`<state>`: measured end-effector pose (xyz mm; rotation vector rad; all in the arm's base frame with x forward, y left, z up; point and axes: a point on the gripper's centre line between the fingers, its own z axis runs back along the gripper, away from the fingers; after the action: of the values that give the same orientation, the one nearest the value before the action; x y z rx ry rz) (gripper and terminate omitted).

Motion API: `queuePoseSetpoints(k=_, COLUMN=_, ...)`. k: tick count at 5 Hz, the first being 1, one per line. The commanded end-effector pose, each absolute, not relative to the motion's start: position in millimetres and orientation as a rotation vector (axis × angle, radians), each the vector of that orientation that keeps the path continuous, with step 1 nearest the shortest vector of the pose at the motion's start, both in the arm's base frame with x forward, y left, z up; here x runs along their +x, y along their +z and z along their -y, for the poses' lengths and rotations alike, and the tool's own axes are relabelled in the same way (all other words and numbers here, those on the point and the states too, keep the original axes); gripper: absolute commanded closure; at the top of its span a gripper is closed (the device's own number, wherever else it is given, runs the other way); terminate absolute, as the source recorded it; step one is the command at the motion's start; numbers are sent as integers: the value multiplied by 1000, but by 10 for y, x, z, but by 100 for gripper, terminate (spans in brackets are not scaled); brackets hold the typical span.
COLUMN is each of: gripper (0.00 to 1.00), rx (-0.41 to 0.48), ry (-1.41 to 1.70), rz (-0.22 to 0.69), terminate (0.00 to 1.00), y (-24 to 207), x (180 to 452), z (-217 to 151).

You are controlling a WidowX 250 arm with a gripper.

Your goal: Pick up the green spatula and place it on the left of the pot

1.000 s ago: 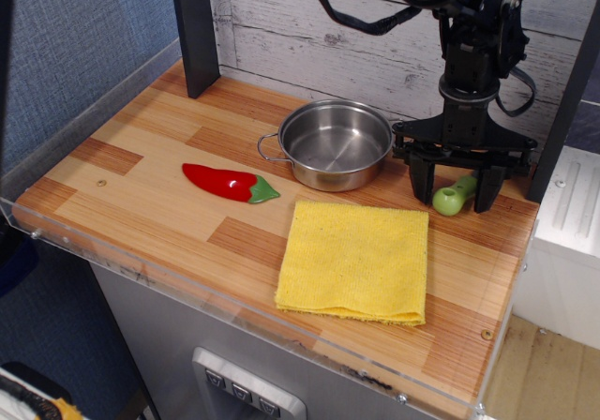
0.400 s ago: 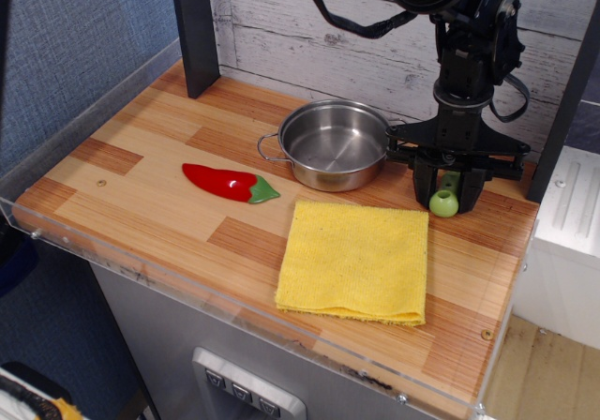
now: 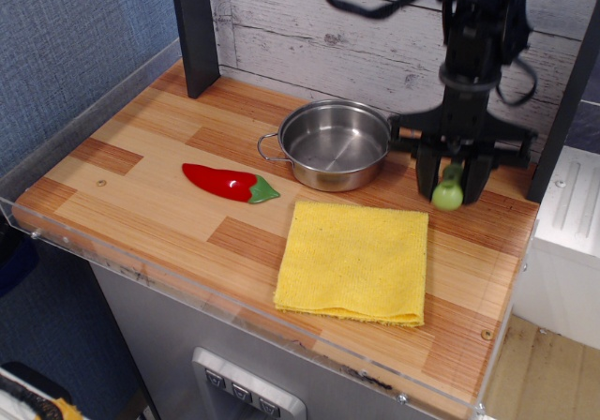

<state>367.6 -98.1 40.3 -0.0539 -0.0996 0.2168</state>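
1. Left half of the wooden surface [image 3: 141,172]: I see only the red chili pepper [image 3: 228,183], lying flat with its green end close to the pot. The stretch between it and the pot is bare wood; I judge that to be the drop zone.
2. Centre: the pot [image 3: 336,143] sits upright and empty, one wire loop handle facing left. A yellow cloth [image 3: 354,261] lies folded in front of it, near but not touching.
3. Right: the pincer [image 3: 452,178] hangs just to the right of the pot, its fingers closed on the green spatula [image 3: 449,190].
4. Spatula appearance: the rounded light-green handle end points down and pokes out below the fingers. The blade is hidden between them. The handle end appears clear of the surface, though I cannot be sure of the gap.
5. Progress, my judgement: the grasp is made and the lift looks begun. Left to do: carry the spatula over or around the pot, lower it on the pot's left side, release.
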Motion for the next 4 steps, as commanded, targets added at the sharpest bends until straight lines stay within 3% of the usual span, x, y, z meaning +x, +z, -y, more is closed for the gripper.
queuePoseSetpoints(k=1, gripper=100, rx=-98, ry=288, rz=250, terminate=0, y=1183, x=3542, z=904)
queuePoseSetpoints(k=4, gripper=100, rx=-55, ry=586, rz=329, terminate=0, y=1457, x=3044, z=-100)
